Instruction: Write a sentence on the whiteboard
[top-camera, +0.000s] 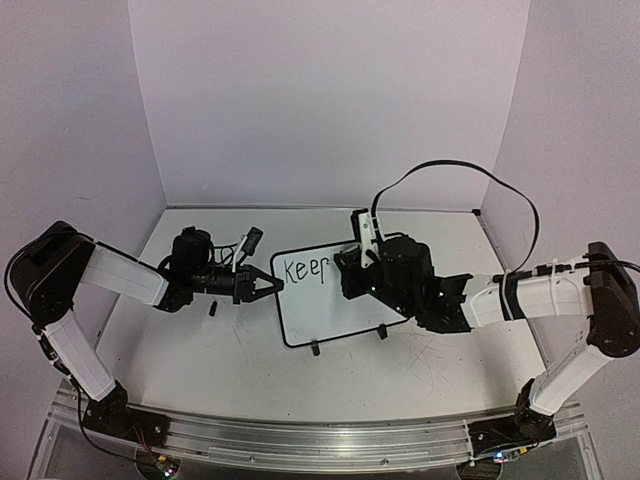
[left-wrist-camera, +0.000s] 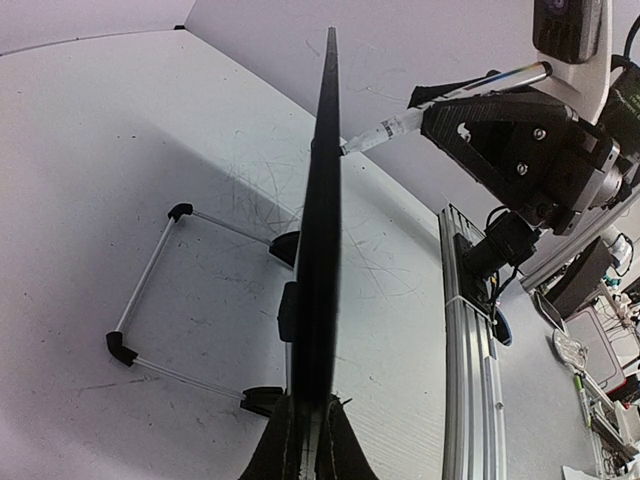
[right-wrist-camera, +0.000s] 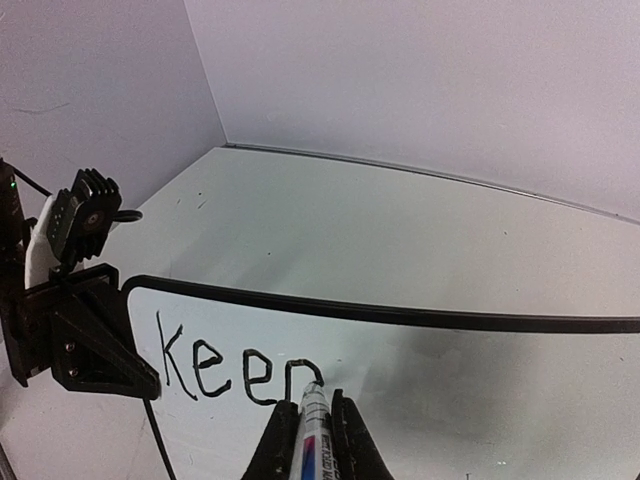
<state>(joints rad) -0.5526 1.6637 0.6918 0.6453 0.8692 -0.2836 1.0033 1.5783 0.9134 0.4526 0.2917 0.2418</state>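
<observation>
Barely into the sentence, left jaws clench the edge of the whiteboard standing on the bench, right jaws grip the marker finishing "Keep"; next likely needs a lift and rightward shift

Both my arms, left and right, have white link shells and bulky black joint housings. A thin black cable arcs high off my right wrist. My fingers are black, tapered wedges. The right wrist block carries small silver screw heads.
</observation>
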